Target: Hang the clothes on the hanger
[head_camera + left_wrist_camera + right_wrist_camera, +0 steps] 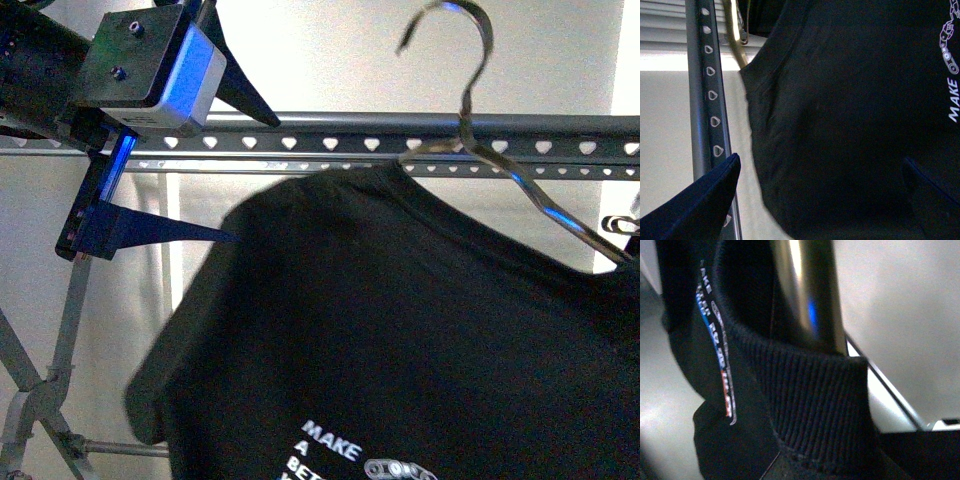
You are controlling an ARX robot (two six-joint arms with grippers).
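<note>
The clothes (400,330), a black T-shirt with white "MAKE A BETTER" lettering (330,440), hang on a silver wire coat hook (470,90) in front of the hanger (400,135), a grey rack rail with heart-shaped holes. The wire hook's top is above the rail. My left gripper (258,180) is open at the upper left, its lower fingertip touching the shirt's shoulder edge. In the left wrist view the shirt (840,125) fills the space between the open fingers (715,190), beside the rail (710,100). My right gripper (840,467) is shut on the ribbed collar (810,405); its fingers are hidden by the cloth.
The rack's crossed legs (40,390) and a lower bar (120,448) stand at the lower left. A pale wall lies behind the rail. A shiny metal bar (810,295) of the wire hook runs into the collar in the right wrist view.
</note>
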